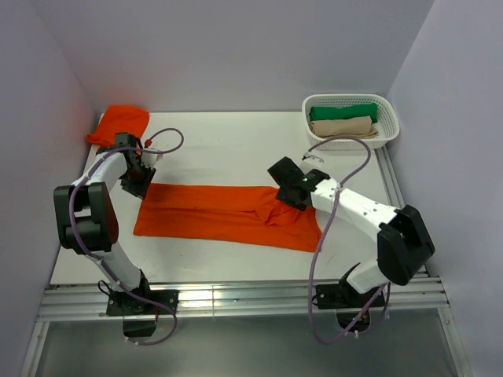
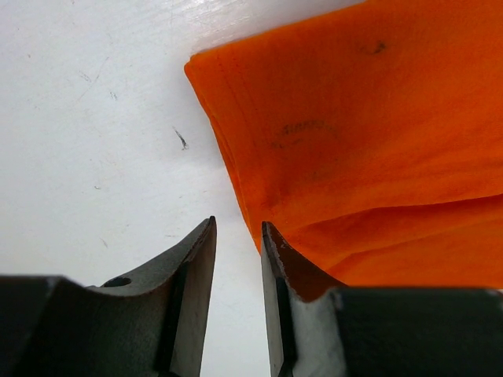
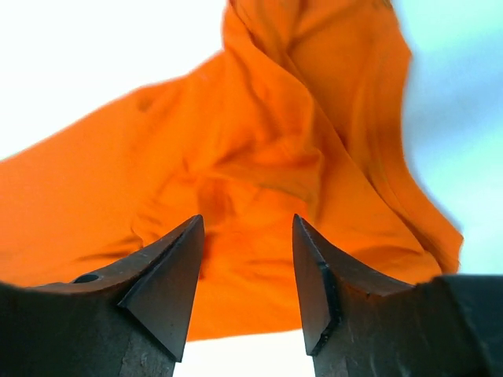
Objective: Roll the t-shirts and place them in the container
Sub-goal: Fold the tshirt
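An orange t-shirt [image 1: 212, 216] lies folded into a long strip across the white table [image 1: 228, 149], its right end bunched and wrinkled. At the strip's left end sits my left gripper [image 1: 140, 184]. In the left wrist view that gripper [image 2: 237, 228] is open with only bare table in the gap, and the t-shirt's edge runs down to its right finger [image 2: 275, 259]. My right gripper [image 1: 287, 196] hovers over the bunched right end. Seen from the right wrist, it [image 3: 247, 220] stands open above the rumpled cloth [image 3: 259, 133], gripping nothing.
A second orange t-shirt [image 1: 118, 122] lies heaped at the back left corner. A white mesh basket [image 1: 385, 126] at the back right holds a green roll [image 1: 342, 111] and a beige roll [image 1: 342, 127]. Walls close in the table's back and sides.
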Robot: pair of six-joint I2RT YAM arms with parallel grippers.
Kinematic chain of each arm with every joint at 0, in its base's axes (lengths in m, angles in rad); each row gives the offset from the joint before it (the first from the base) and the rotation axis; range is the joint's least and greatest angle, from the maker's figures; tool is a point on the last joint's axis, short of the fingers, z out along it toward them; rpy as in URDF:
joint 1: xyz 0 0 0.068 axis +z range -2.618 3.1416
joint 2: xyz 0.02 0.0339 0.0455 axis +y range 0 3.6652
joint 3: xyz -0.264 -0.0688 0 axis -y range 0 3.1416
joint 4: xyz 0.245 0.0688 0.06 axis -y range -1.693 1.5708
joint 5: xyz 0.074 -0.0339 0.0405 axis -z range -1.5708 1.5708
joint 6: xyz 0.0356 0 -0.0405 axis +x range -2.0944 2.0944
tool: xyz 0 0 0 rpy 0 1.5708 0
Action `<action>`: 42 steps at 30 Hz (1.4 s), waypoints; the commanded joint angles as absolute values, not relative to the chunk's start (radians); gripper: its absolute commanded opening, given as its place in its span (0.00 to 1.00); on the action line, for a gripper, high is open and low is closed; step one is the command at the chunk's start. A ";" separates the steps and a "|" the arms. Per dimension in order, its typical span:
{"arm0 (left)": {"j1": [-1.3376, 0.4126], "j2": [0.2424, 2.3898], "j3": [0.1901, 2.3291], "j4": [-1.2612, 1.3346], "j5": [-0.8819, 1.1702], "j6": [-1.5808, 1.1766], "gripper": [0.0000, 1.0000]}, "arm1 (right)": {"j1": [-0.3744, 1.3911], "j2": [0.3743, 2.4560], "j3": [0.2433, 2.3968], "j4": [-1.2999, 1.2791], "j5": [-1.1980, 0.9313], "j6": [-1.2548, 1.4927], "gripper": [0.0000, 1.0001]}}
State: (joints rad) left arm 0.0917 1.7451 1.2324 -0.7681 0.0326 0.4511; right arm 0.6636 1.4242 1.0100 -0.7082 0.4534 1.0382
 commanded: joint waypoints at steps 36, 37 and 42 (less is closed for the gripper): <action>0.112 1.698 1.267 -0.776 0.055 0.459 0.48 | 0.466 1.371 0.989 -0.606 0.394 0.855 0.50; 0.113 1.698 1.270 -0.778 0.057 0.457 0.49 | 0.454 1.396 1.008 -0.600 0.388 0.841 0.50; 0.115 1.707 1.312 -0.802 0.074 0.437 0.51 | 0.411 1.587 1.141 -0.566 0.367 0.758 0.50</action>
State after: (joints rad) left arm 0.1101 1.7443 1.2575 -0.7849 0.0399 0.4488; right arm 0.4305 1.5200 1.0840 -0.6052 0.3862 0.8330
